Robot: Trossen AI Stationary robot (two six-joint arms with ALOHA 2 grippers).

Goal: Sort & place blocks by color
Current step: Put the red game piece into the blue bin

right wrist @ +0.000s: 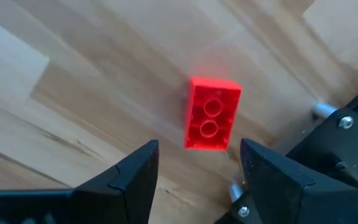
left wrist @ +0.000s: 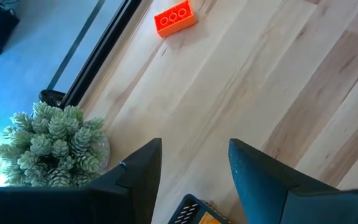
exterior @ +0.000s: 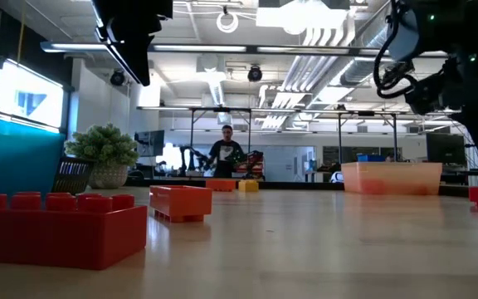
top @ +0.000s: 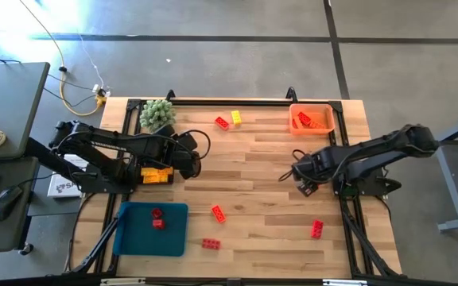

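Small studded blocks lie scattered on the wooden table. My right gripper (top: 303, 181) points down near the table's right side. Its fingers (right wrist: 197, 149) are open above a red block (right wrist: 211, 114) that lies flat on the wood, untouched. My left gripper (top: 191, 155) hangs open over the left half, with nothing between its fingers (left wrist: 194, 146). Beyond it lie a red block (left wrist: 174, 17) and, next to that one, a yellow block (top: 236, 117). More red blocks rest at the near side (top: 218, 213) (top: 211, 243) (top: 316, 229).
An orange tray (top: 328, 121) at the far right holds red blocks. A blue tray (top: 173, 234) at the near left holds two red ones. A black tray (top: 156, 175) sits under the left arm. A green plant ball (top: 157, 115) stands at the far left. A black frame rail (right wrist: 340, 143) runs beside the right gripper.
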